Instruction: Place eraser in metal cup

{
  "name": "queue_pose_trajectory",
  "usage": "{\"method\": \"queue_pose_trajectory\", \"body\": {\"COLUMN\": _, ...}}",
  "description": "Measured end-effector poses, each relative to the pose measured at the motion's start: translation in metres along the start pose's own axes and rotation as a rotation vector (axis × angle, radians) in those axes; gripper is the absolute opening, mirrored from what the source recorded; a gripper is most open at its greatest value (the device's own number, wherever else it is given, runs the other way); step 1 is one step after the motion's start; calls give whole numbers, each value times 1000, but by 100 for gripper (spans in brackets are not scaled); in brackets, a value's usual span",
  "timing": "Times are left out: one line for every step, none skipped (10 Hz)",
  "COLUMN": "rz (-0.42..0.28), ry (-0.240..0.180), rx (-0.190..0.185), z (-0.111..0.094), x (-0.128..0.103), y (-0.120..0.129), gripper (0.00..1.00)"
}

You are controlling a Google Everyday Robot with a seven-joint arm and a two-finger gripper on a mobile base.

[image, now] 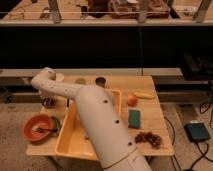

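Wooden table (156, 116) carries all the items. The gripper (48, 103) sits low at the left edge, between the orange bowl (37, 127) and the far-left corner, with its fingers closed. The eraser cannot be made out apart from it, so a grip is unconfirmed. The metal cup (100, 81) stands at the far edge, behind the yellow tub (70, 142).

Likely faults:
- A shallow pinch drops the eraser in transit.
- A tilted eraser catches on the narrow cup mouth.
- The neighbouring pale green cup (80, 80) is taken as the target.

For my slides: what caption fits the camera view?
Arm reaching over the yellow tub, shut gripper low by the table's left edge; metal cup farther back.
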Motion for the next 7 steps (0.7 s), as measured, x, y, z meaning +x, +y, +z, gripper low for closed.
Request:
{"method": "queue_pose_trajectory", "body": {"rz": -27, "ry": 15, "rx": 27, "z": -18, "x": -6, "y": -4, "gripper": 0}}
{"method": "queue_pose_trajectory", "body": {"rz": -47, "ry": 28, "rx": 44, "z": -30, "x": -16, "y": -11, "gripper": 0}}
{"method": "queue_pose_trajectory", "body": {"rz": -66, "ry": 40, "rx": 50, "z": -37, "x": -23, "y": -15, "gripper": 0}}
{"method": "queue_pose_trajectory", "body": {"rz": -83, "ry": 45, "rx": 56, "z": -39, "x": -29, "y": -17, "gripper": 0}}
{"method": "queue_pose_trajectory", "body": {"rz": -107, "ry": 47, "rx": 68, "z": -42, "x": -37, "y": -22, "gripper": 0}}
{"method": "queue_pose_trajectory", "body": {"rz": -123, "ry": 51, "rx": 81, "z": -45, "x": -44, "y": -24, "gripper": 0}}
{"method": "queue_pose_trajectory", "body": {"rz": -131, "ry": 56, "rx": 88, "z": -48, "x": -48, "y": -26, "gripper": 0}}
